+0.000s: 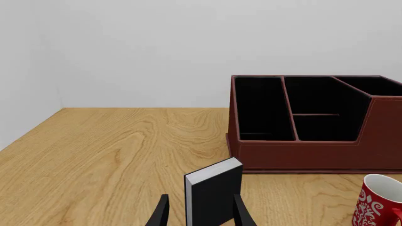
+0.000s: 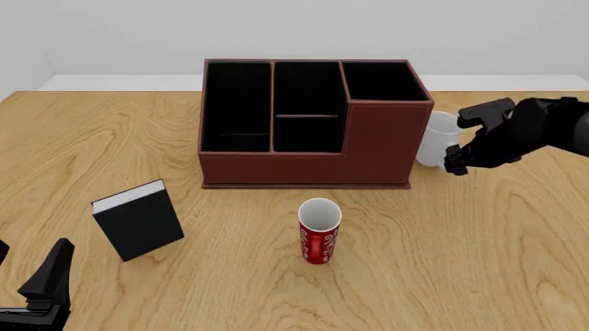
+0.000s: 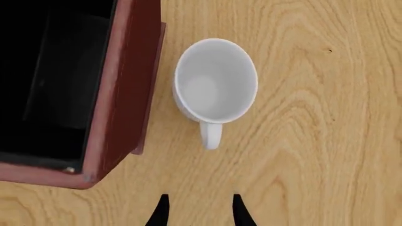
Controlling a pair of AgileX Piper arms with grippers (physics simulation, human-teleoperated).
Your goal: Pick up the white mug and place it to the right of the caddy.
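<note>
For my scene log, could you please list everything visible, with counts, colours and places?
caddy: one, dark reddish-brown with black compartments, far centre of the table.
white mug: one, white, upright on the table just right of the caddy.
red mug: one, red with white pattern, upright in front of the caddy.
book: one, black with white pages, standing front left.
table: one, light wood.
left hand: one, black, near left corner, open, empty.
right hand: one, black, above the white mug, open, empty.
</note>
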